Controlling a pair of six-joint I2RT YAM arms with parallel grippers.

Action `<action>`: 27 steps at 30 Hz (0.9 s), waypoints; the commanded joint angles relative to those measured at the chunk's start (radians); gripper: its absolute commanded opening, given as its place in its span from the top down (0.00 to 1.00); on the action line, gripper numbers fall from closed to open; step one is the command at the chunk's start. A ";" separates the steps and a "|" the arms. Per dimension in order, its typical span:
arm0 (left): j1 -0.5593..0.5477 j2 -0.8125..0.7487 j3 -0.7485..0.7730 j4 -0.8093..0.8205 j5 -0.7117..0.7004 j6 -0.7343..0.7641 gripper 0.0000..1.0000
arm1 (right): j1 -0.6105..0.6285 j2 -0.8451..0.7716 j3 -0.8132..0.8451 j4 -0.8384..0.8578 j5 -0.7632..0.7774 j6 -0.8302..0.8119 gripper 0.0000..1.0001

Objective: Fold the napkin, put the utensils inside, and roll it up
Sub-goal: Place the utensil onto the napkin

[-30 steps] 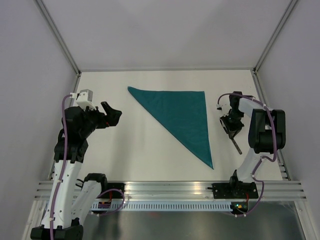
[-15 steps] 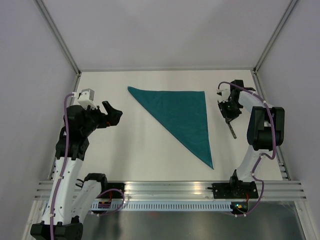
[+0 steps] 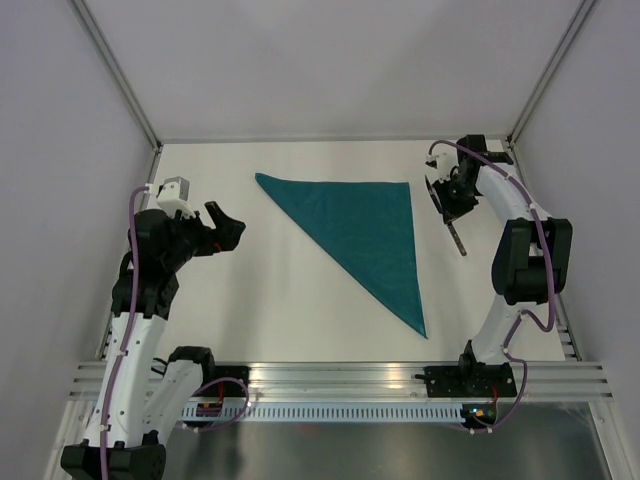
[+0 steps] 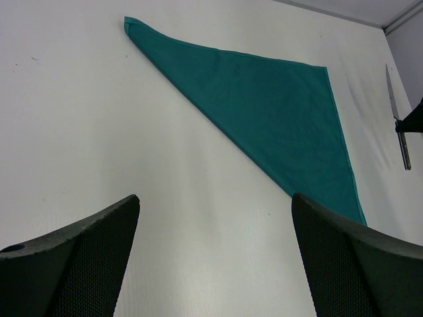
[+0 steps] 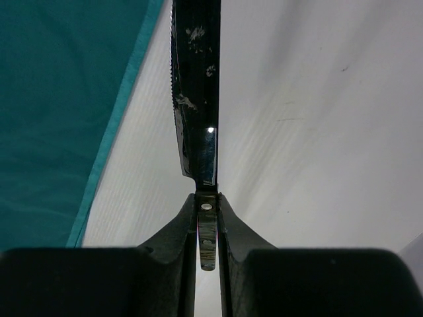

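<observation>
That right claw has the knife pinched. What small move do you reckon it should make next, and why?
Probably swing the right gripper leftward so the knife hangs over the napkin, then lower it. The napkin already lies folded into a triangle, and the knife, clamped in the jaws, sits off the cloth's right edge, not yet on it.

White table (image 3: 300,290), teal napkin (image 3: 365,228) flat on it (a triangle).

Bright, even light — soft shadows; glint on knife (image 5: 198,112) — near foreground soft.
</observation>
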 commanded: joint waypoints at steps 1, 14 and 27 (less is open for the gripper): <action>0.007 0.001 -0.004 0.006 0.025 0.018 0.00 | 0.048 -0.042 0.082 -0.103 -0.023 -0.013 1.00; 0.007 0.010 -0.005 0.006 0.010 0.021 0.00 | 0.359 0.102 0.260 -0.160 -0.073 0.148 1.00; 0.007 0.027 -0.005 0.002 -0.007 0.021 0.00 | 0.574 0.351 0.444 -0.155 -0.099 0.253 1.00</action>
